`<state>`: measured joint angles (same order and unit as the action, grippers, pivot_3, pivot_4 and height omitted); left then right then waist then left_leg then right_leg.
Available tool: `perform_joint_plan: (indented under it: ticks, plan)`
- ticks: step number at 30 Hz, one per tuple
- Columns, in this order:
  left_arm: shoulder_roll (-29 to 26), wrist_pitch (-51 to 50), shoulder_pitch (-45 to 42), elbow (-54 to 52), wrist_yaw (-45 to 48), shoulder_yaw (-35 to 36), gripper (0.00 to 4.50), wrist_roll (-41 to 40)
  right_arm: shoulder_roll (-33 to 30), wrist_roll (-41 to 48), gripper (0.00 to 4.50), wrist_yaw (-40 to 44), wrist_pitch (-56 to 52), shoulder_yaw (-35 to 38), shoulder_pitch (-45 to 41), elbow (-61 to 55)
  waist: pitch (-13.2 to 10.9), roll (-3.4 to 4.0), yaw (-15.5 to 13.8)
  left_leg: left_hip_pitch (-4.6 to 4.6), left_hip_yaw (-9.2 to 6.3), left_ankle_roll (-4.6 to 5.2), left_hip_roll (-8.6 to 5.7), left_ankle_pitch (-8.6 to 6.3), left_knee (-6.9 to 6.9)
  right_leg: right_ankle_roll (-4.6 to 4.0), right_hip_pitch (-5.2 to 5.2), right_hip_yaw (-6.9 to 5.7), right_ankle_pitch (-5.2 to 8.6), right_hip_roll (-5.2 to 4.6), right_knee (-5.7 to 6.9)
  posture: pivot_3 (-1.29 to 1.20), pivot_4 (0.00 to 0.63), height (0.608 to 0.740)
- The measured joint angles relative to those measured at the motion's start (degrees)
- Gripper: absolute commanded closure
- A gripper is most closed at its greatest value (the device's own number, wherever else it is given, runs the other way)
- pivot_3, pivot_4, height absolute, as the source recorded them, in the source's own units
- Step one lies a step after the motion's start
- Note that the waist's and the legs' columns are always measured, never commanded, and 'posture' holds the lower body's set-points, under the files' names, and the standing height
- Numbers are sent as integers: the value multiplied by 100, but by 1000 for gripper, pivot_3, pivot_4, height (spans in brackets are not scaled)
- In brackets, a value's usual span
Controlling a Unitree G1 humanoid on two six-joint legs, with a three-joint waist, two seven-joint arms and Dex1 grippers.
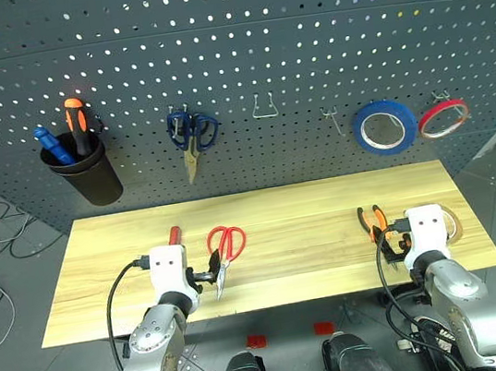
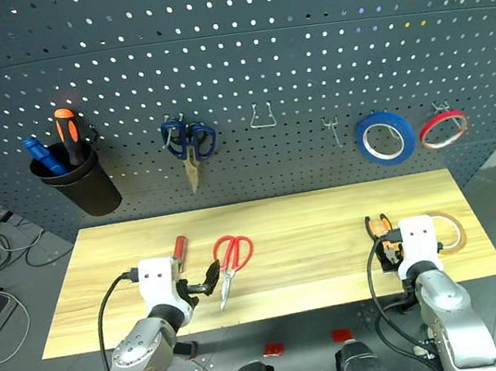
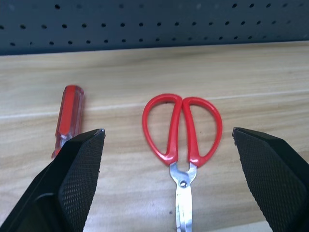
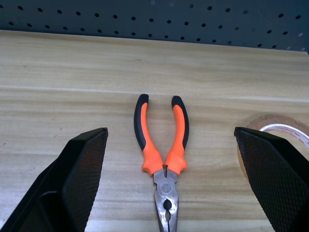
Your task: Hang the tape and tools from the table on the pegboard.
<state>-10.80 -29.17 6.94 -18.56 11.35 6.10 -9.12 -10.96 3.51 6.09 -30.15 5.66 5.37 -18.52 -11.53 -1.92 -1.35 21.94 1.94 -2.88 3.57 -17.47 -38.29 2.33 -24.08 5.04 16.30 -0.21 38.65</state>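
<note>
Poised with fingers spread wide and empty, the left gripper (image 3: 166, 181) frames red-handled steel scissors (image 3: 182, 133), the right gripper (image 4: 169, 181) orange-and-black pliers (image 4: 162, 150); grasping likely comes next.

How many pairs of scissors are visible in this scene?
2. The red-handled scissors lie on the pale wooden table ahead of the left gripper; the blue-handled scissors hang on the dark pegboard.

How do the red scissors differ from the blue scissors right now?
The red scissors lie flat on the table; the blue scissors hang on the pegboard. The red pair's handles point toward the board; the blue pair's blades point down. Both are closed.
</note>
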Motion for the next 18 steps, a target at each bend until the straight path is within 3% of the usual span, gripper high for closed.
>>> perform_joint_plan:
  ticks: [18]
  plan:
    - [26,-154,-15,-175,-117,45,45,-3,-25,0,0,15,-6,0,-161,126,-4,-1,-12,0,-3,0,0,0,1,0,1,-2,0,0,-2,169,234,740]
